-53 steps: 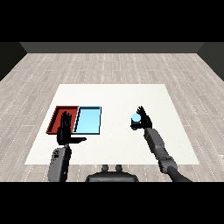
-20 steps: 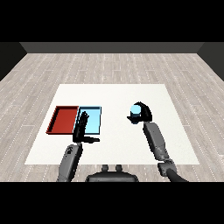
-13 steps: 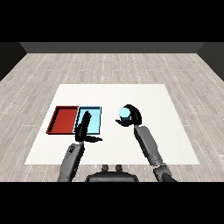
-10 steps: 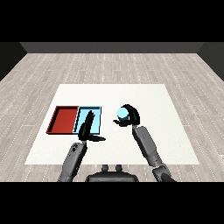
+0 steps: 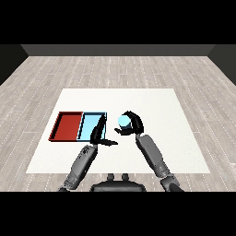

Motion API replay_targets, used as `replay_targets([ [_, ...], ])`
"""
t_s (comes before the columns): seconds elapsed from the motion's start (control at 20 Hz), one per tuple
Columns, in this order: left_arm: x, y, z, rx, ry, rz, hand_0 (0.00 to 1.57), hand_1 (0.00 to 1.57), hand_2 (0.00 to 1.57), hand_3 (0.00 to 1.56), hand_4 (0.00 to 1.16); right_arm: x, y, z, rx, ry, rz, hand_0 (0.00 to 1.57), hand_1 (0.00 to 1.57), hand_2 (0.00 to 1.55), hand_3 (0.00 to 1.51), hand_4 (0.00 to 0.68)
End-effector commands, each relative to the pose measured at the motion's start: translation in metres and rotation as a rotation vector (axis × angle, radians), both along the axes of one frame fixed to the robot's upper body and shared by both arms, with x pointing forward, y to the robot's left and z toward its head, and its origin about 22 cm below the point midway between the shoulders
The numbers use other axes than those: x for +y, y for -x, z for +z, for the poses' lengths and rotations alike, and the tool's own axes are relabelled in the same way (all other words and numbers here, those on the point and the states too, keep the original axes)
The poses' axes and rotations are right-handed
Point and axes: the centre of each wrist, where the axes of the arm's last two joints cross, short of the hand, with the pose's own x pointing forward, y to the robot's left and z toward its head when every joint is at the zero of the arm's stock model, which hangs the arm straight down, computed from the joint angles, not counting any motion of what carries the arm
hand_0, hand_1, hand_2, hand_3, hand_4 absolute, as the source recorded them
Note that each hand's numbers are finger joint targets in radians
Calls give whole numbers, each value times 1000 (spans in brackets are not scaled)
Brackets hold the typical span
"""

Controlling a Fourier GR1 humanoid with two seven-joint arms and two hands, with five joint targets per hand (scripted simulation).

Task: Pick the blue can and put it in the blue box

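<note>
the blue can (image 5: pixel 123 120) has moved left, carried in the right hand (image 5: pixel 132 124), whose fingers curl round it, and now hangs just right of the blue tray (image 5: pixel 88 120). the left hand (image 5: pixel 97 134) stays open over the tray's near edge, so a handover to that hand looks close.

No readable text, labels, numbers or signs (anywhere in view)

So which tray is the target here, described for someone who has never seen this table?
On the white table, two trays lie side by side at its left. The target is the light blue tray, the right one of the pair, nearer the can; its neighbour is the red tray.
</note>
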Motion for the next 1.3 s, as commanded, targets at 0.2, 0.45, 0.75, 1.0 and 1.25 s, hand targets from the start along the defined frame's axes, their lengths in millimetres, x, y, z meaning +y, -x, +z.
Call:
replay_targets([
  [0.2, -12, -1, -22, 52, -26, -16, 0, 0, 0, 0, 0, 1, 9, 9, -24, 29, 26, 1406, 1406, 1442, 1406, 666],
  [0.45, -42, -3, -7, 71, -29, -26, 0, 0, 0, 0, 0, 9, 8, -5, -36, 3, 48, 1399, 1399, 1443, 1405, 679],
  [0.75, -32, -22, -7, 97, -15, -39, 0, 0, 0, 0, 0, 30, 9, 2, -47, 5, 98, 1397, 1397, 1450, 1411, 677],
  [1.0, -37, -2, -24, 89, -12, -54, 0, 0, 0, 0, 0, 43, 21, -5, -64, 15, 97, 1396, 1396, 1431, 1395, 654],
  [1.25, -44, -31, -8, 86, -36, -55, 0, 0, 0, 0, 0, 30, 13, 12, -33, 26, 99, 1419, 1419, 1430, 1388, 651],
])
